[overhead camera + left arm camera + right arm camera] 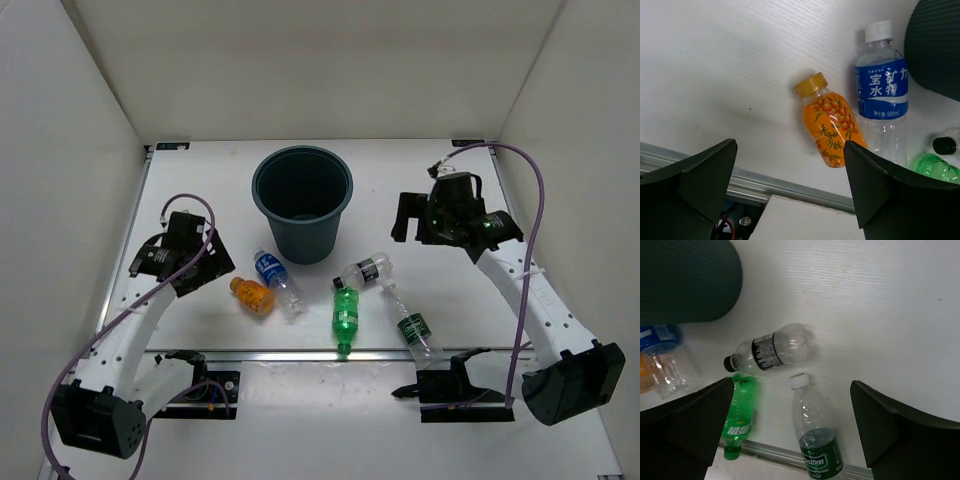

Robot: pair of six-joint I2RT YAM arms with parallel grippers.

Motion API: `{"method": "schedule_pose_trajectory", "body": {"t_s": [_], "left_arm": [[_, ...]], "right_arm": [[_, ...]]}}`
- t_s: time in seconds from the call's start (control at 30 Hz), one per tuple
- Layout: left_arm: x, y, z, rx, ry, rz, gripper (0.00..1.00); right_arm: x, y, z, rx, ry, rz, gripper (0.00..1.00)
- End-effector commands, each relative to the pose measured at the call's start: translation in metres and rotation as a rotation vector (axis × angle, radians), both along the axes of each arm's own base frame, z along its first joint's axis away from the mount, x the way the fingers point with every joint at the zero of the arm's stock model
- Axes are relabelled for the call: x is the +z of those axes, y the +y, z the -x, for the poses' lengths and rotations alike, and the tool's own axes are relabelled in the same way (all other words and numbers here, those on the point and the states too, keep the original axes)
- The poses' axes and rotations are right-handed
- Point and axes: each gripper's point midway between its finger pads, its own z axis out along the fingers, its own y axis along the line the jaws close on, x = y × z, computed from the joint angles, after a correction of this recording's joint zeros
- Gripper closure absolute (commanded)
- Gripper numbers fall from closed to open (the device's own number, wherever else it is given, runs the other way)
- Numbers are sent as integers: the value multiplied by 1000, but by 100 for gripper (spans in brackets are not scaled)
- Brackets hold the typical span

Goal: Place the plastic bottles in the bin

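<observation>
The left claw [790, 177] and right claw [792, 420] hung spread wide and empty, so the left seemed best placed to straddle the orange bottle [830, 127] across its belly, near the counter's [200, 190] front edge before the bin [300, 235], avoiding the blue-label bottle [882, 90] just beside it.

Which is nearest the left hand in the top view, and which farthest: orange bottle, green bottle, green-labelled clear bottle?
1. Orange bottle, lying just to the right of the left hand.
2. Green bottle, further right, in the middle of the row.
3. Green-labelled clear bottle, farthest right of the three.
</observation>
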Motion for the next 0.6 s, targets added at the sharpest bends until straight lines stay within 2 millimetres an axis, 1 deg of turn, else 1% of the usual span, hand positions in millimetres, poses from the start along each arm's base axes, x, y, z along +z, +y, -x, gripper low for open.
{"method": "schedule_pose_trajectory", "body": {"t_s": [0.0, 0.03, 0.07, 0.13, 0.17, 0.23, 0.27, 0.3, 0.33, 0.37, 0.4, 0.43, 0.47, 0.5, 0.57], "left_arm": [[-3, -3, 18, -19, 15, 38, 1], [-8, -5, 23, -27, 17, 43, 1], [-5, -7, 25, -38, 6, 44, 2], [-10, -3, 33, -28, 22, 10, 1], [-12, -4, 36, -20, 25, 14, 1], [-14, -8, 41, -9, 14, 49, 1], [-17, -13, 44, 5, 15, 86, 1], [-20, -16, 43, 23, 2, 113, 2], [-21, -23, 43, 23, -25, 156, 1], [-26, -28, 45, 57, -39, 205, 1], [-22, -34, 43, 80, -77, 257, 1], [-27, -38, 42, 113, -84, 294, 1], [-32, -44, 42, 106, -103, 321, 1], [-36, -47, 41, 128, -104, 345, 1], [-43, -52, 35, 148, -114, 365, 1]], "right_arm": [[15, 9, 4, -19, -1, -5, 1], [15, 16, 6, 2, 9, -59, 1], [18, 19, 7, -3, 2, -101, 1], [15, 29, 17, 75, -13, -193, 1], [21, 38, 17, 134, -45, -240, 1], [19, 38, 18, 122, -48, -278, 1], [16, 40, 19, 127, -45, -262, 1], [7, 39, 21, 126, -20, -223, 1], [5, 38, 19, 108, -25, -172, 1], [1, 34, 19, 86, -14, -103, 0], [-3, 30, 22, 80, 8, -61, 1], [-8, 26, 25, 72, 37, -10, 1], [-7, 21, 20, 54, 23, 41, 0], [-8, 15, 20, 37, 27, 74, 1], [-10, 4, 19, 3, 26, 80, 1]]}}
